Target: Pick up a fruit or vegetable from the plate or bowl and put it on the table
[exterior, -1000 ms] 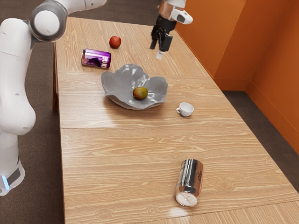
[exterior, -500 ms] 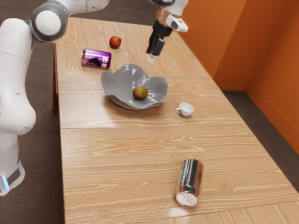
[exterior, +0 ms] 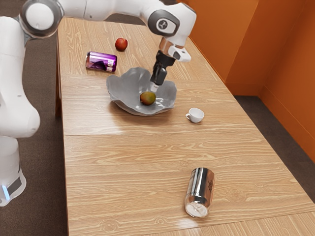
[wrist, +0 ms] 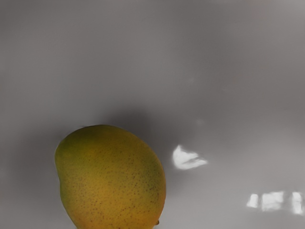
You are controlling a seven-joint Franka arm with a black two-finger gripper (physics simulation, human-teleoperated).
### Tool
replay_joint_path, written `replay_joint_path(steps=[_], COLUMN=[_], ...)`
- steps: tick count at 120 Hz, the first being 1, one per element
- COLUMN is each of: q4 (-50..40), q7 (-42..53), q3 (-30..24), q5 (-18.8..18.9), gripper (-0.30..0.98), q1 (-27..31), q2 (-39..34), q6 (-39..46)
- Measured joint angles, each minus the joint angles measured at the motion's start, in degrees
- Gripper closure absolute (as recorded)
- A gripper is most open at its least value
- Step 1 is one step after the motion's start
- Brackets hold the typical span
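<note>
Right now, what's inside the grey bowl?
One fruit, green and yellow like a mango, rests in the bowl. The tool reaches in close by it. The patch of bowl directly beneath the fruit is covered, so I can't see that.

Mango [wrist: 112, 181]: green blending into orange-yellow, dotted with dark speckles. Bowl [exterior: 123, 93]: plain grey with white glints. Apple [exterior: 121, 44]: red. One can [exterior: 101, 61] is purple with pale patches; the other can [exterior: 201, 187] is shiny silver with black markings. Cup [exterior: 196, 115]: white. Table [exterior: 118, 167]: light brown with wavy wood grain. Wall [exterior: 221, 39]: orange. Floor [exterior: 44, 162]: dark grey-brown. Arm [exterior: 15, 73]: white and grey. Gripper [exterior: 155, 87]: mostly black.
</note>
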Motion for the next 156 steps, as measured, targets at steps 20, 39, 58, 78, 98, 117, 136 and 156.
replay_joint_path(steps=[20, 39, 58, 78, 98, 117, 136, 156], q4=[-0.8, -4.8, -7.3, -7.0, -7.0, -7.0, -7.0, -7.0], q7=[-2.3, -4.1, -5.4, -7.0, -8.5, -9.4, -10.0, -10.6], q3=[1.7, -1.7, -5.8, 0.1, 1.5, 2.4, 3.6, 4.1], q5=[-0.2, -0.3, 0.0, -0.3, -1.1, -1.2, -1.2, -1.3], gripper=[0.0, 0.0, 0.0, 0.0, 0.0, 0.0, 0.0, 0.01], q1=[0.2, 5.9, 10.9, 4.2, 3.0, 2.5, 0.8, 0.6], q2=[-0.1, 0.2, 0.2, -0.1, -0.3, -0.6, -0.7, -1.1], q6=[1.4, 1.8, 2.3, 3.2, 3.9, 4.2, 4.7, 4.9])
